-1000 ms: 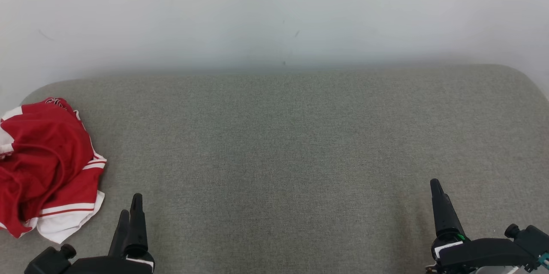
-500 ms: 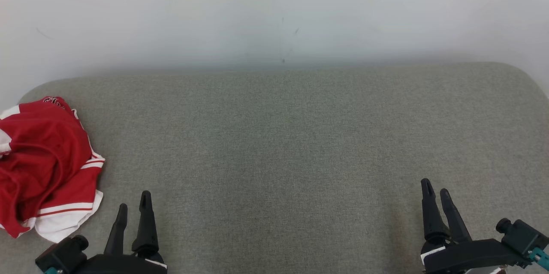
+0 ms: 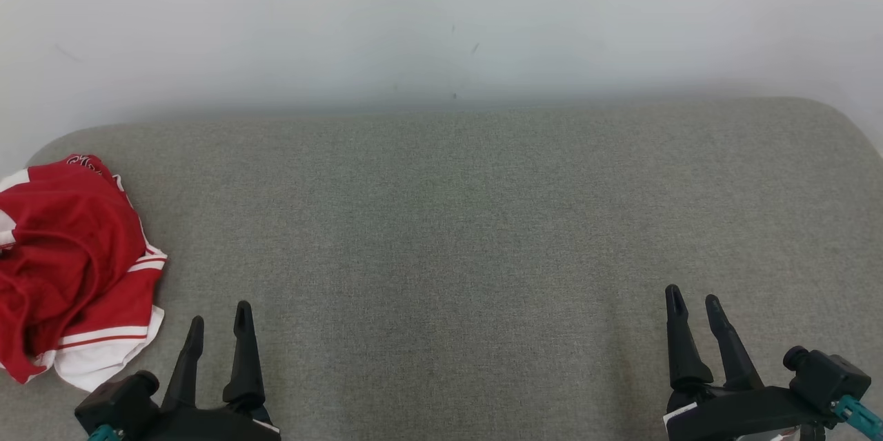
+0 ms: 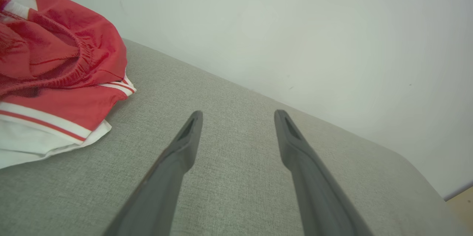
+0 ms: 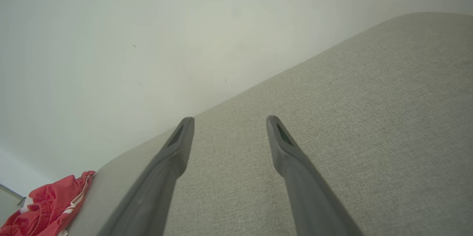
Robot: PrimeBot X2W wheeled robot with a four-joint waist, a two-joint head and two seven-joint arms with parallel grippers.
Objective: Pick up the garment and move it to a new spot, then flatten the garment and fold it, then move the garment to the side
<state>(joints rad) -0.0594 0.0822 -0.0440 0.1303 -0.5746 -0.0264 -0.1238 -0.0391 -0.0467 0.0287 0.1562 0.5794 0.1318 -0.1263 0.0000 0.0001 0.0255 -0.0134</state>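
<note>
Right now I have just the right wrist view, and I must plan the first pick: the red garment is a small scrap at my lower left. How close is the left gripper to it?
Observer: In the head view the left gripper sits just right of the garment, apart from it, with a strip of grey cushion between them.
Operator: Are its jaws ready?
Observer: Yes, the left wrist view shows them spread wide with nothing between them.
Operator: Any good edge to grab?
Observer: The left wrist view shows a white hem with a red stripe as the part lying nearest the fingers.
</note>
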